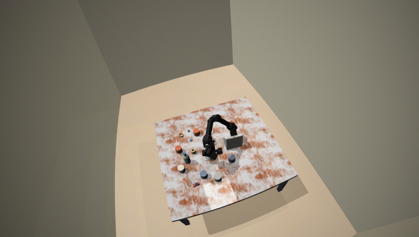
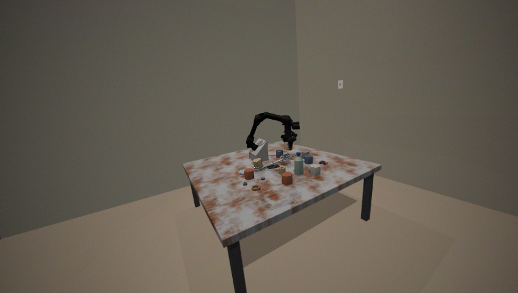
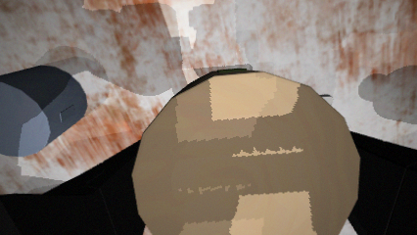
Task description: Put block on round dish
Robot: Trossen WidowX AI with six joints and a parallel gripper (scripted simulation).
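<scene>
My gripper [image 2: 289, 146] [image 3: 231, 134] is shut on a tan cup [image 3: 245, 132], held raised near the far, raised end of the balance [image 2: 271, 163]. In the top view the arm mostly hides the gripper and balance. The other tan cup [image 2: 257, 163] stands on the balance's lower end. The pale blue round dish [image 2: 241, 171] lies beside that end, with no cup seen above it. I cannot make out the block in any view; the held cup's broad face fills the middle of the wrist view.
A grey wedge-shaped box [image 1: 234, 142] [image 2: 258, 154] stands by the arm's base. Blue cups [image 1: 231, 158] [image 2: 308, 159] [image 3: 39, 113], orange cups [image 1: 178, 149] [image 2: 286, 178], a cream cup [image 1: 181, 168] [image 2: 314, 170], a grey cup [image 1: 217, 177] and a green bottle [image 1: 186, 159] [image 2: 299, 166] surround the balance.
</scene>
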